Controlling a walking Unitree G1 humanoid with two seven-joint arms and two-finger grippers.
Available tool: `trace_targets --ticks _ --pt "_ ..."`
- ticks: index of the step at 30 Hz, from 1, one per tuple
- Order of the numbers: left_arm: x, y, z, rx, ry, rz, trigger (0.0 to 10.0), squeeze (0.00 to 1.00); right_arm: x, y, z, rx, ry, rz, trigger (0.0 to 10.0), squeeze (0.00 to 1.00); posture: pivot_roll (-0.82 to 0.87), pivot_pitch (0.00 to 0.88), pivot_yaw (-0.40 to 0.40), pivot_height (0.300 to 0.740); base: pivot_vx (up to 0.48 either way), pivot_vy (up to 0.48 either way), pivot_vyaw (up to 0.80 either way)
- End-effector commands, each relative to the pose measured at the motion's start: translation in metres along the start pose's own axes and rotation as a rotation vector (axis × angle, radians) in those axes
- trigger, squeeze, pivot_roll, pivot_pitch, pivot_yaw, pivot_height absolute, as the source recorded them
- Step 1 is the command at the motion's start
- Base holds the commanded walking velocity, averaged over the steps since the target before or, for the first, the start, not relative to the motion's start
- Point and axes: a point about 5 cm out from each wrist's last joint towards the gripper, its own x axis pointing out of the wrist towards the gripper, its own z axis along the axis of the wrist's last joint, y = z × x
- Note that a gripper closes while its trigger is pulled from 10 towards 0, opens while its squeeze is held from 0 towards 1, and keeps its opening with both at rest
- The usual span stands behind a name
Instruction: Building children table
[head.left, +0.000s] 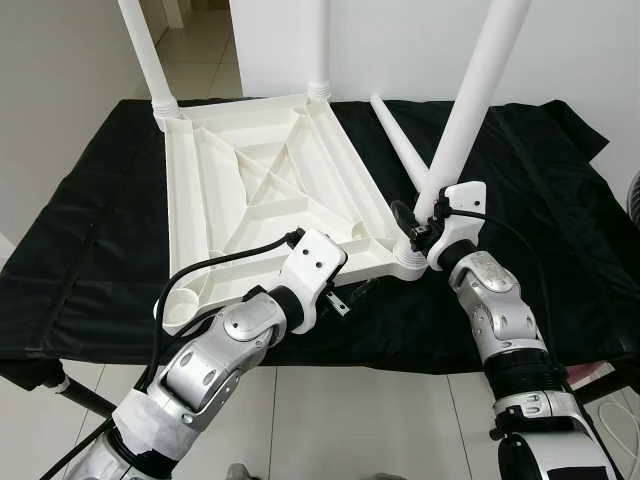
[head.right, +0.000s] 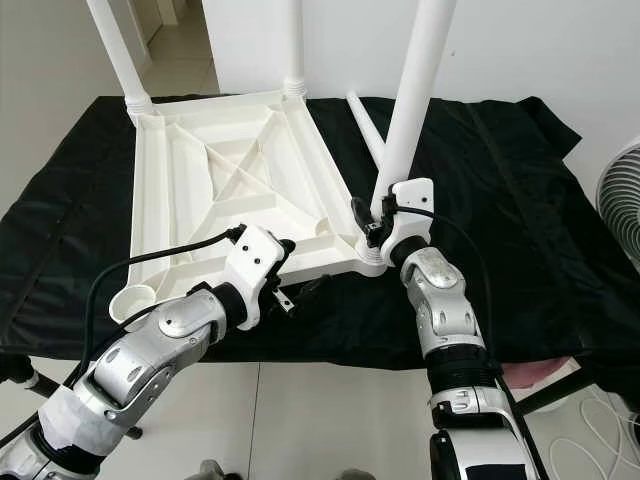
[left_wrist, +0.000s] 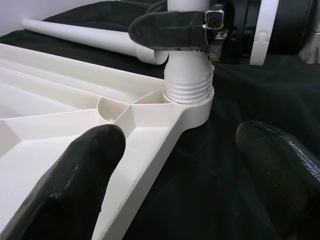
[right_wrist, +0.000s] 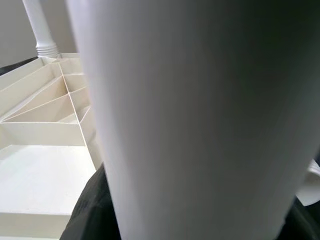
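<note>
The white tabletop lies upside down on a black cloth. Legs stand in its far-left corner and far-right corner. A third leg stands tilted in the near-right socket, and my right gripper is shut on it just above the threaded base. My left gripper is open at the tabletop's near edge, one finger over the white frame and the other over the cloth. A loose leg lies on the cloth behind the socket. The near-left socket has nothing in it.
The cloth-covered table's front edge runs just under my arms, with tiled floor below. A white wall stands behind. A fan stands at the far right. Bare cloth lies to the right of the held leg.
</note>
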Motion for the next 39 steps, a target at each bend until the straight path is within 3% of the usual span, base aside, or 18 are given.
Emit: trace_targets --ticks 1,2,5,8,10,12,14,22,23,27,30,35,36,39 --pt "-0.001 -0.011 0.003 0.013 -0.007 -0.16 10.0 0.0 -0.007 0.005 -0.028 0.019 0.12 -0.043 10.0 0.0 -0.09 0.062 0.038 0.74 0.0 0.0 0.0" --pt "0.0 -0.011 0.003 0.012 -0.008 -0.159 10.0 0.0 -0.006 0.007 -0.026 0.056 0.086 -0.14 10.0 0.0 -0.09 0.062 0.038 0.74 0.0 0.0 0.0" --pt "0.0 -0.012 0.003 0.011 -0.009 -0.16 10.0 0.0 -0.006 0.011 -0.024 0.076 0.063 -0.233 10.0 0.0 -0.1 0.061 0.038 0.74 0.0 0.0 0.0" --pt "0.001 -0.013 0.004 0.008 -0.013 -0.167 10.0 0.0 -0.008 0.029 -0.018 0.108 0.01 -0.448 10.0 0.0 -0.1 0.06 0.04 0.74 0.0 0.0 0.0" --pt "0.001 -0.013 0.004 0.008 -0.013 -0.167 10.0 0.0 -0.008 0.029 -0.018 0.108 0.01 -0.448 10.0 0.0 -0.1 0.06 0.04 0.74 0.0 0.0 0.0" --pt "0.002 -0.013 0.004 0.006 -0.016 -0.171 10.0 0.0 -0.008 0.043 -0.012 0.144 -0.01 -0.508 10.0 0.0 -0.1 0.06 0.04 0.74 0.0 0.0 0.0" --pt "0.002 -0.014 0.004 0.005 -0.016 -0.171 10.0 0.0 -0.009 0.045 -0.01 0.147 -0.024 -0.505 10.0 0.0 -0.1 0.058 0.035 0.74 0.0 0.0 0.0" --pt "0.002 -0.013 0.003 0.006 -0.016 -0.162 10.0 0.0 -0.01 0.042 -0.009 0.121 -0.045 -0.472 10.0 0.0 -0.1 0.052 0.025 0.74 0.0 0.0 0.0" --pt "0.002 -0.013 0.003 0.006 -0.016 -0.162 10.0 0.0 -0.009 0.043 -0.005 0.136 -0.076 -0.447 10.0 1.0 -0.1 0.052 0.025 0.74 0.0 0.0 0.0" --pt "0.002 -0.014 0.003 0.006 -0.015 -0.163 10.0 0.0 -0.007 0.047 0.003 0.169 -0.128 -0.384 10.0 1.0 -0.1 0.044 0.024 0.74 0.0 0.0 0.0" --pt "0.003 -0.014 0.004 0.006 -0.018 -0.164 10.0 0.0 -0.007 0.041 0.01 0.169 -0.169 -0.35 10.0 1.0 -0.1 0.044 0.024 0.74 0.0 0.0 0.0" --pt "0.003 -0.014 0.004 0.005 -0.02 -0.166 10.0 0.0 -0.005 0.036 0.012 0.15 -0.166 -0.283 10.0 1.0 -0.1 0.037 0.026 0.74 0.0 0.0 0.0" --pt "0.003 -0.015 0.004 0.006 -0.02 -0.167 10.0 0.0 -0.004 0.031 0.014 0.133 -0.169 -0.261 10.0 0.0 -0.1 0.037 0.026 0.74 0.0 0.0 0.0" --pt "0.003 -0.015 0.004 0.006 -0.021 -0.168 10.0 0.0 -0.004 0.026 0.014 0.115 -0.162 -0.227 10.0 0.0 -0.1 0.037 0.026 0.74 0.0 0.0 0.0"
